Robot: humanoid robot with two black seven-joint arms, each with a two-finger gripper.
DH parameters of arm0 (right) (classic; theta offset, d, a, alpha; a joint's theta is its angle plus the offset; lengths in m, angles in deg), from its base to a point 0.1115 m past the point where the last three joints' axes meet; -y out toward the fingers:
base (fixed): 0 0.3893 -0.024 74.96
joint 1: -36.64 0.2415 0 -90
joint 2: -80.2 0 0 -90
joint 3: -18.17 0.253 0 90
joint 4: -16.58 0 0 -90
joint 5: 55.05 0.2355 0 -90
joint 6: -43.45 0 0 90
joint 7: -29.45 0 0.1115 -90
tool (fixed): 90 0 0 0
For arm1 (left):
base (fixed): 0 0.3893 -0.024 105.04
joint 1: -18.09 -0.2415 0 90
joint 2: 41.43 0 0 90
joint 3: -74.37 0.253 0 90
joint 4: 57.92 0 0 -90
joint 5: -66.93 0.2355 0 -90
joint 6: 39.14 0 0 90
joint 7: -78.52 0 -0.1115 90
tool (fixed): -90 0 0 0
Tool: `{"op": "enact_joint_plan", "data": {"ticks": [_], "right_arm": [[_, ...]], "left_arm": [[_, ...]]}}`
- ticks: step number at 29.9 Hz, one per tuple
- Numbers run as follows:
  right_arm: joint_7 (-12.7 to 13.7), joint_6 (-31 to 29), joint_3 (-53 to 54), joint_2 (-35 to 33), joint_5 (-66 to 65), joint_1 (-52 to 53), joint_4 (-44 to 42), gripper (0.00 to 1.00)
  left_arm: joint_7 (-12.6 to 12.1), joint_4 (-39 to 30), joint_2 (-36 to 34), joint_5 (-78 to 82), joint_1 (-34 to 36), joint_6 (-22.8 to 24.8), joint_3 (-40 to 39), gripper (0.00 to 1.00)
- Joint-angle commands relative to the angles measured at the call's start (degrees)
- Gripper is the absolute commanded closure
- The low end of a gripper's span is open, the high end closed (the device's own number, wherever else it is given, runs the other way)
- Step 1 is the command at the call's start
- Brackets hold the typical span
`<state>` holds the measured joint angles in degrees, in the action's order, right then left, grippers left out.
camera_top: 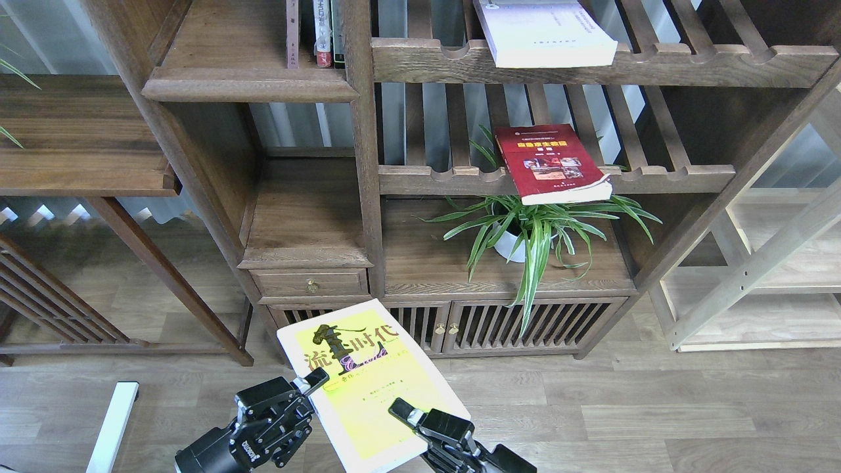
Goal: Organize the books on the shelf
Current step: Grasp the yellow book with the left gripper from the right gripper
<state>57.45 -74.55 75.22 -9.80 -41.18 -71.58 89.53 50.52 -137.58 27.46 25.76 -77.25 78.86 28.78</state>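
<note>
Three paperbacks show against dark-brown, open-grained wood. Lowest is the yellow-green book (pixel 368 387), large, thin and glossy with a white border, held flat above the floor, its long axis running from near right to far left, the title end towards the cabinet. The left gripper (pixel 314 382) meets its left edge with a finger lying on the cover; the right gripper (pixel 402 412) rests a finger on the cover near the lower right; for both, the jaws pinch the book. The red book (pixel 550 163), with yellow title, lies flat on the middle slatted rack (pixel 663 177), its near corner overhanging the scalloped rail. The thick lavender-white book (pixel 544 31) lies on the upper slatted rack (pixel 723 62), page block facing out. At upper left, the shelf (pixel 243 82), a solid board with rounded moulded edge, carries thin upright books (pixel 320 33). A spider plant (pixel 532 230) in a white pot stands below. The floor (pixel 657 407) is grey wood-look planks.
</note>
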Motion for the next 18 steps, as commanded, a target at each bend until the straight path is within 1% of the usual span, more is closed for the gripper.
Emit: {"op": "enact_joint_plan", "data": {"ticks": [1,8,13,16,18], "right_arm": [[0.0,0.0,-0.71,0.0,-0.77,0.46,0.0,0.82],[0.0,0.0,-1.77,0.0,-1.03,0.64,-0.08,0.82],[0.0,0.0,-1.59,0.0,-1.03,2.05,-0.08,0.82],[0.0,0.0,-1.33,0.0,-0.94,2.14,-0.08,0.82],[0.0,0.0,-1.15,0.0,-0.86,2.14,0.0,0.83]], "left_arm": [[0.0,-0.14,0.2,-1.45,0.33,0.0,0.68,0.68],[0.0,-0.76,-0.33,-1.81,0.95,0.0,2.44,0.68],[0.0,-1.9,-0.5,-2.6,0.77,0.0,3.14,0.74],[0.0,-1.99,-0.5,-5.49,0.59,0.0,3.14,0.81],[0.0,-1.99,-0.68,-6.73,0.59,0.0,3.05,0.84]]}}
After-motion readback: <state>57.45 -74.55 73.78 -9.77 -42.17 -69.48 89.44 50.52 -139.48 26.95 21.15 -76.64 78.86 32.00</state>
